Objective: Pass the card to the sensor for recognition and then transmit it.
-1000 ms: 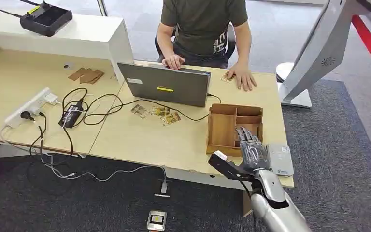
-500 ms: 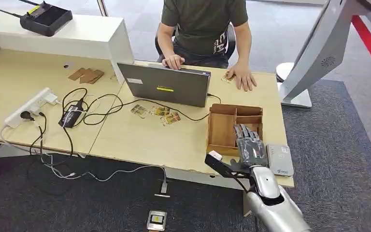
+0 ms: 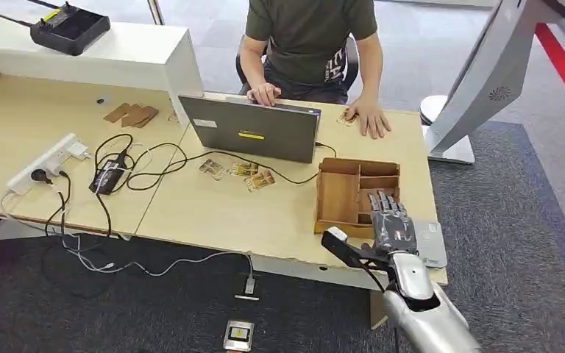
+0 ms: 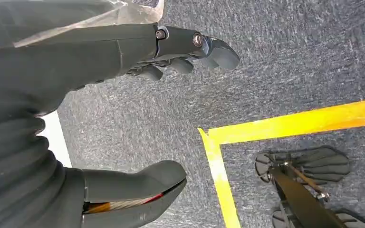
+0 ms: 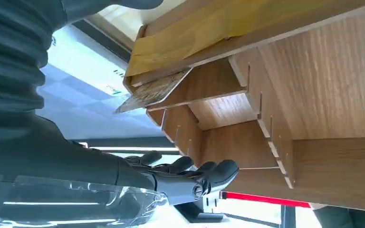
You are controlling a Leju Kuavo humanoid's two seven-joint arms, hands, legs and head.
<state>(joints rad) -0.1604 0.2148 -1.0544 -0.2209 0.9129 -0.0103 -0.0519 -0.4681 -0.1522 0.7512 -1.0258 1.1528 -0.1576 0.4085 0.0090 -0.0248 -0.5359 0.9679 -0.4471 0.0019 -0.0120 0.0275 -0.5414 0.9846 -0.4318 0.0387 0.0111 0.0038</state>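
Over the wooden organizer tray (image 3: 338, 198) the right hand (image 3: 390, 220) hovers, fingers spread and empty — the card (image 5: 154, 90) leans in a compartment, but the hand is moving right, away from the tray.

The head view looks from high up, forward and down, far enough back to see the whole surface (image 3: 213, 213), the wooden box (image 3: 342, 195) and a person sitting across. The right wrist view sits just behind the right robot hand (image 5: 171, 178) and looks from very close into that same wooden box (image 5: 275, 118). The left wrist view sits behind the left robot hand (image 4: 138, 61) and looks down at the grey carpet floor (image 4: 285, 61).
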